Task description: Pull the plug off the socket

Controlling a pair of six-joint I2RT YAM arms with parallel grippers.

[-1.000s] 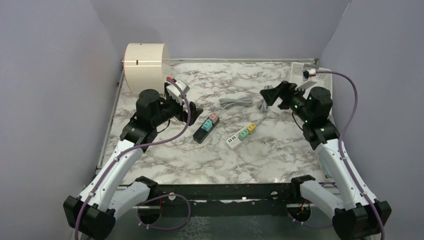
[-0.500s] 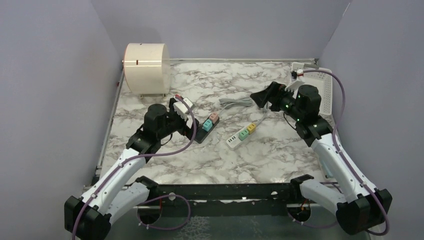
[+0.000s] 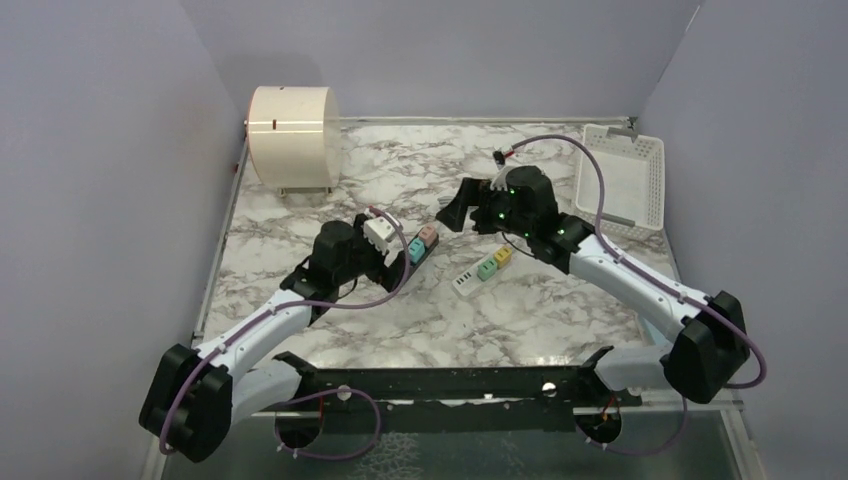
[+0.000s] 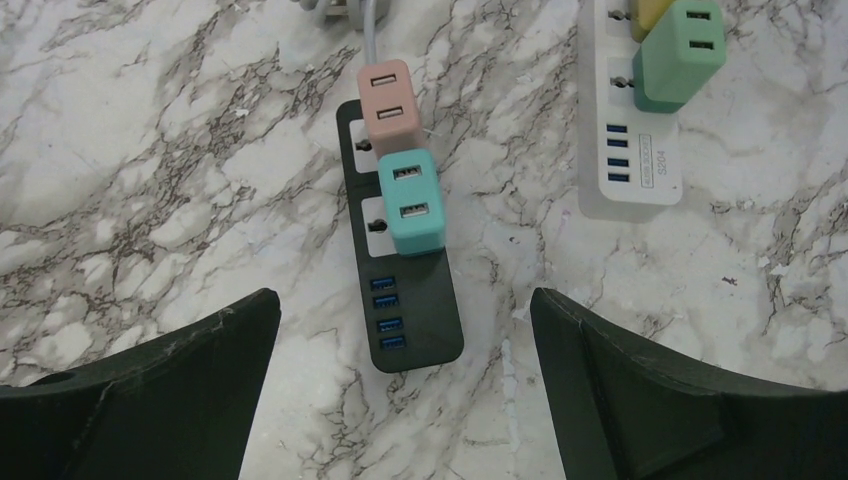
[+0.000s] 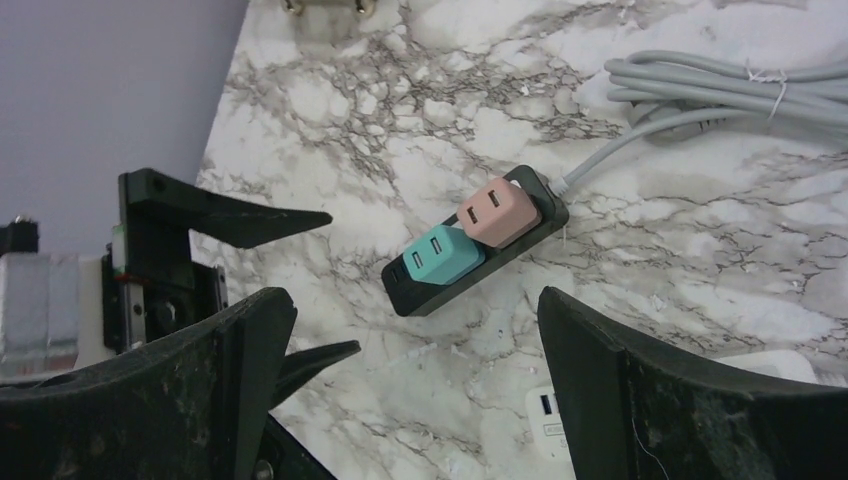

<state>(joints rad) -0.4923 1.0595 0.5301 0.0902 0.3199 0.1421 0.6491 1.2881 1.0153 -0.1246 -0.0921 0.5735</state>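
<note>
Left fingers [image 4: 180,370] and right fingers [image 5: 640,400] are spread wide, empty. The strip [image 4: 430,320] should be pinned while the teal plug [image 4: 410,200] is pinched squarely and drawn straight out.

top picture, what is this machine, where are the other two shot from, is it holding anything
It is a robot: a left arm and a right arm bolted to a marble table. The wide picture looks down from above and behind them. The other two come from wrist cameras; the dark wedges are each gripper's own fingers. The left gripper looks down on a black power strip carrying a pink plug and a teal plug, beside a white power strip with a green plug and a yellow plug. The right gripper sees that black strip from another side. A grey cable, a white basket and a cream cylinder are there too. Both grippers are open, holding nothing.
</note>
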